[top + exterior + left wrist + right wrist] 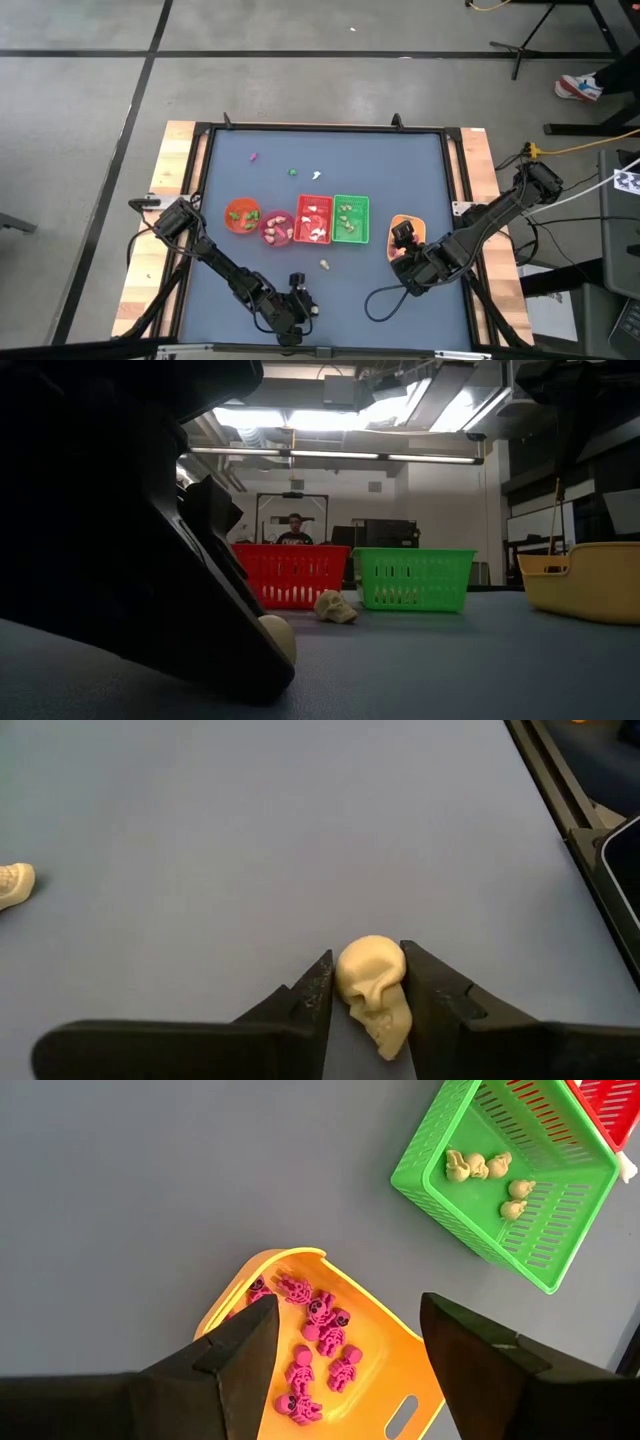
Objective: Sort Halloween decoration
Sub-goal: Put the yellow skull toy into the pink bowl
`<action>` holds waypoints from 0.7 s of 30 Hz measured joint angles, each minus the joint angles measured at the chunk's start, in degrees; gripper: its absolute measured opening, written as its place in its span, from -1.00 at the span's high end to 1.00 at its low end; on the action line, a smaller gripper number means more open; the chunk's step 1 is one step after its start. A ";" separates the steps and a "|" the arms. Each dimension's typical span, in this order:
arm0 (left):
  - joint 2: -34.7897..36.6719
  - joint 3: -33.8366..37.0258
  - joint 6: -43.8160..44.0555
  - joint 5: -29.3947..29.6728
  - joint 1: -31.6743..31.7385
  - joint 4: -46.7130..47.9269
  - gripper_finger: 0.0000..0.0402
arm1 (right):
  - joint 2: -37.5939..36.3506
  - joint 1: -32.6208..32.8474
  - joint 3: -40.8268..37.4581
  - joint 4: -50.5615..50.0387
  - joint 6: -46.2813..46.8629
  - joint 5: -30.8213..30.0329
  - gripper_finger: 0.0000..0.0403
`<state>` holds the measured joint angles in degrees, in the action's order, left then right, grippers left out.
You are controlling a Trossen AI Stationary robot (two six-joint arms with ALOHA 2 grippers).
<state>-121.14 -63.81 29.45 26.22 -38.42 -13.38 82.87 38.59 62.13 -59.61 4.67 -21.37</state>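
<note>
On our blue table point(300, 130) I am squeezing my left gripper point(368, 982) around a cream skull point(374, 988), next lifting it toward the green basket point(351, 219), while my right gripper point(345, 1335) is waiting open.

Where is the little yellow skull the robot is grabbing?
The cream skull sits between the left tool's fingers, on the blue table near its front edge, below the red basket.

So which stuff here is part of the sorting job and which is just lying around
Part of the job:
- cream skull between the left gripper's fingers
- second cream skull loose on the table
- pink skeletons in the yellow tray
- green basket, red basket

Lying about:
- cable
- person in the room behind
</note>
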 joint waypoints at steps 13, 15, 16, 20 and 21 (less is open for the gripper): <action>5.11 0.11 -0.13 -0.22 0.57 4.86 0.61 | 0.00 0.01 0.00 1.46 0.00 -0.02 -0.21; 7.18 0.11 -0.13 -0.22 0.86 7.83 0.61 | 0.02 0.02 0.00 2.39 0.00 -0.02 -0.21; 8.01 0.11 -0.15 -0.20 1.07 9.19 0.61 | 0.02 0.02 0.00 3.02 0.00 -0.02 -0.21; 13.01 0.12 -0.04 -0.22 2.34 15.82 0.61 | 0.02 0.02 0.00 4.76 0.00 0.00 -0.21; 14.39 0.09 0.02 -0.21 2.72 17.69 0.61 | 0.02 0.01 0.00 5.11 0.00 -0.01 -0.21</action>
<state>-106.76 -63.72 29.47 26.00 -35.69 4.30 82.89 38.60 62.13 -54.51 4.67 -21.37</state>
